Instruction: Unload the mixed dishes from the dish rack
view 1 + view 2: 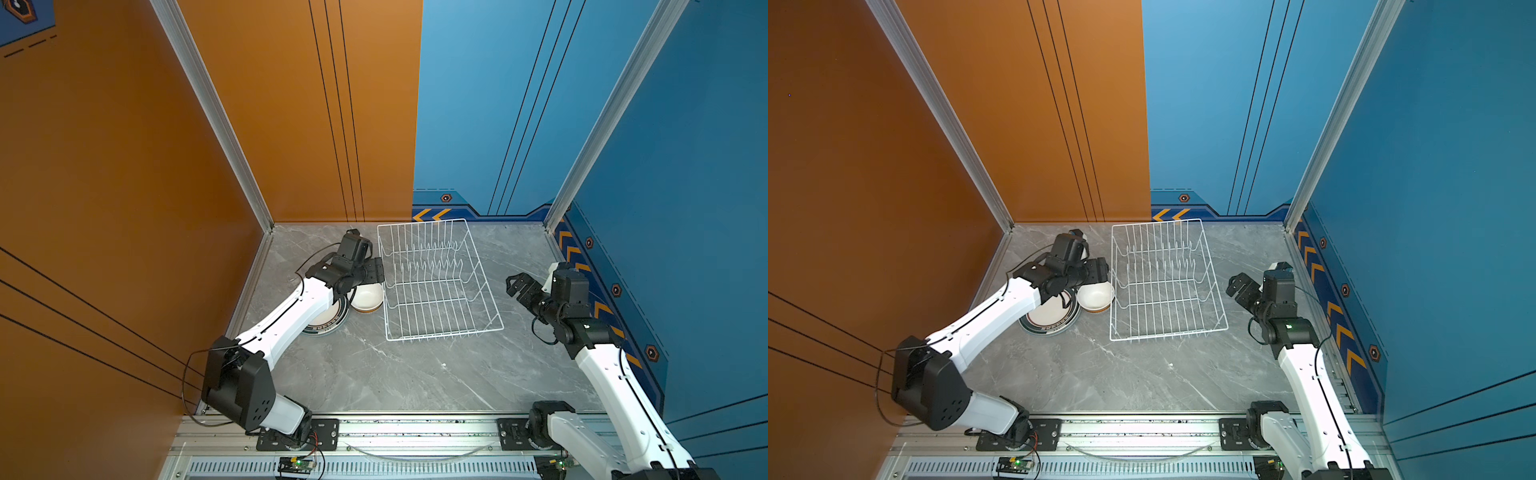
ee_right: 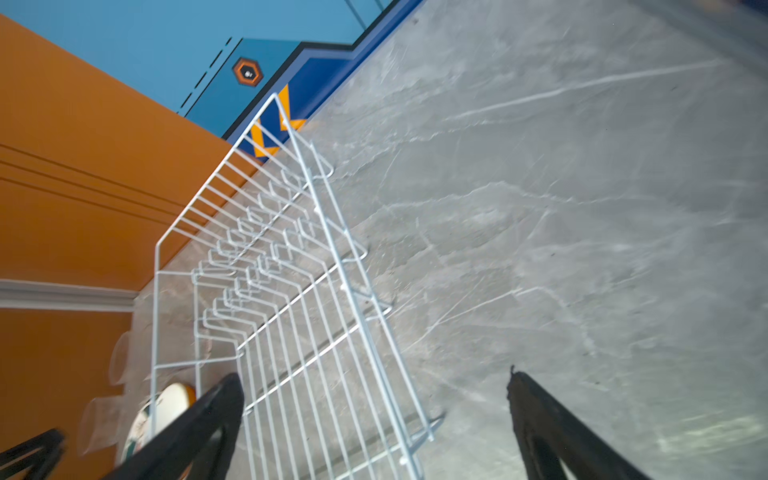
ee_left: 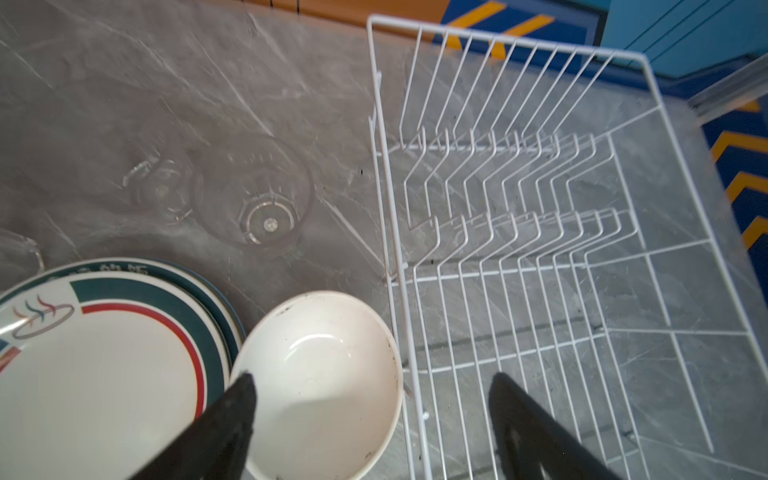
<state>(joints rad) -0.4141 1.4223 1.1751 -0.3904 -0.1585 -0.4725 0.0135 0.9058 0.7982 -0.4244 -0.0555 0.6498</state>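
The white wire dish rack (image 1: 444, 334) (image 1: 1167, 335) stands in the middle of the table with nothing in it. Left of it lie the mixed dishes. An orange bowl (image 1: 367, 297) (image 1: 1095, 296) (image 3: 320, 374), white inside, sits upright against the rack's side. Beside it are stacked plates (image 1: 328, 322) (image 1: 1050, 318) (image 3: 104, 374) with dark rings. Clear glass tumblers (image 3: 253, 195) (image 3: 160, 187) stand behind them. My left gripper (image 1: 372, 276) (image 3: 372, 376) hangs open well above the bowl, holding nothing. My right gripper (image 1: 513, 284) (image 2: 375, 374) is open and empty, right of the rack.
The grey marble table (image 1: 395, 374) is boxed in by an orange wall on the left and blue walls at the back and right. The left arm's white link (image 1: 291, 316) passes over the plates. A metal rail (image 1: 415, 432) runs along the front edge.
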